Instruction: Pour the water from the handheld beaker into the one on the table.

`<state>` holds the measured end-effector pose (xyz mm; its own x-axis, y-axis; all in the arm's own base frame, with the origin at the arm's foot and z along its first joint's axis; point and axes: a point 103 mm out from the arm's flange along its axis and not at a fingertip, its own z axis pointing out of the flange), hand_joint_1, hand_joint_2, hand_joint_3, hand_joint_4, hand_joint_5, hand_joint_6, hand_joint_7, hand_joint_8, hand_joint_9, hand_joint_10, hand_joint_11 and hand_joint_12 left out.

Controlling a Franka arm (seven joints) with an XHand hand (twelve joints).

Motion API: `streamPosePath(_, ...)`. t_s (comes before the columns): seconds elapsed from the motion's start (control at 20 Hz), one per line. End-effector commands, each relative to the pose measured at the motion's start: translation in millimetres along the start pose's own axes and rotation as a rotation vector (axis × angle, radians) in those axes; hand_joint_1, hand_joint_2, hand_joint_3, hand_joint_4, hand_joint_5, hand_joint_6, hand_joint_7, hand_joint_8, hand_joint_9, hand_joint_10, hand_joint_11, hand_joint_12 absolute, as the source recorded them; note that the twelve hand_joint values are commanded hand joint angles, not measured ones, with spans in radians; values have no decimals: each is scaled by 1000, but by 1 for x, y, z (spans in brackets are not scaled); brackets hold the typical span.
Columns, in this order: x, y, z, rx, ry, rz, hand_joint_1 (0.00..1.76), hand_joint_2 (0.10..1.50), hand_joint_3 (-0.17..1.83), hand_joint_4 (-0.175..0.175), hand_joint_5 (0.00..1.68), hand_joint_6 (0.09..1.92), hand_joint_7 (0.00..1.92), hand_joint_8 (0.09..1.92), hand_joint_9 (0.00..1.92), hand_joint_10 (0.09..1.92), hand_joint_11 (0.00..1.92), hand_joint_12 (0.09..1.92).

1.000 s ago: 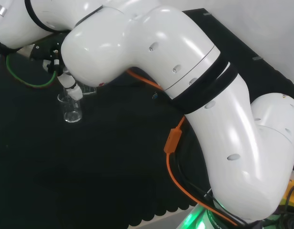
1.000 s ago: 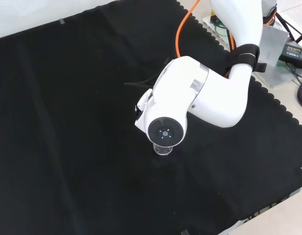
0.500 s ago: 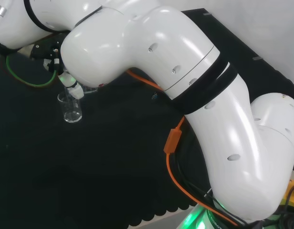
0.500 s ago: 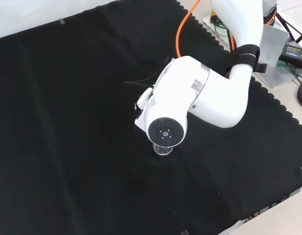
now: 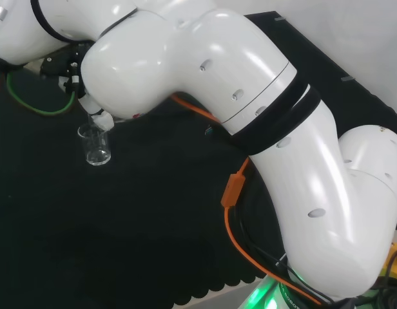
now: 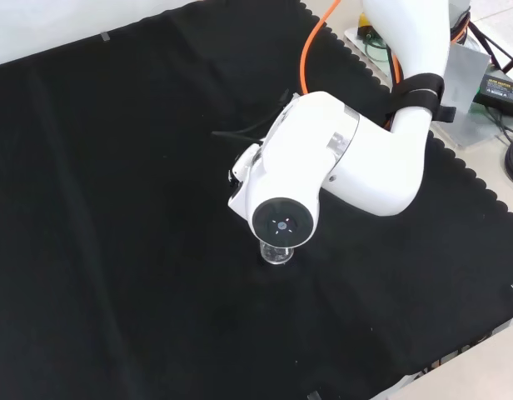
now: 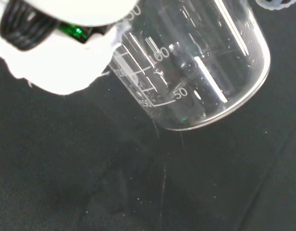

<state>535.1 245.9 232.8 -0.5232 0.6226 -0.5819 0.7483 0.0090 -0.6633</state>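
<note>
In the wrist view a clear beaker [image 7: 201,57] with printed measuring marks is held tilted, and a white part of my hand [image 7: 56,57] lies against its side. I cannot tell how much water is in it. In the head view a white finger of the hand [image 5: 96,118] hangs just over the rim of a small clear beaker [image 5: 96,145] standing upright on the black cloth. The front view has that standing beaker [image 6: 276,253] peeking out under the arm's round grey cap [image 6: 281,224], which hides the hand.
The arm's big white links [image 5: 250,96] take up the right of the head view. An orange cable [image 5: 234,212] runs along the arm and a green cable [image 5: 37,109] hangs in a loop from the hand at far left. The black cloth [image 6: 115,208] lies bare around the beaker.
The hand has risen a little over the standing beaker, and the arm link has shifted slightly upward in the front view. The standing beaker has not moved.
</note>
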Motion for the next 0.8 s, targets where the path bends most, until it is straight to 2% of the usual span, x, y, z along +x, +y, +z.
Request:
streamPosePath(0.05, -1, -2, -1, 0, -1, -2, 1167, 595, 768, 48, 1295, 687, 1684, 87, 1643, 87, 1374, 772)
streamPosePath(0.8, 6, -6, -7, -2, -12, -4, 1167, 595, 768, 49, 1294, 690, 1685, 87, 1644, 87, 1376, 771)
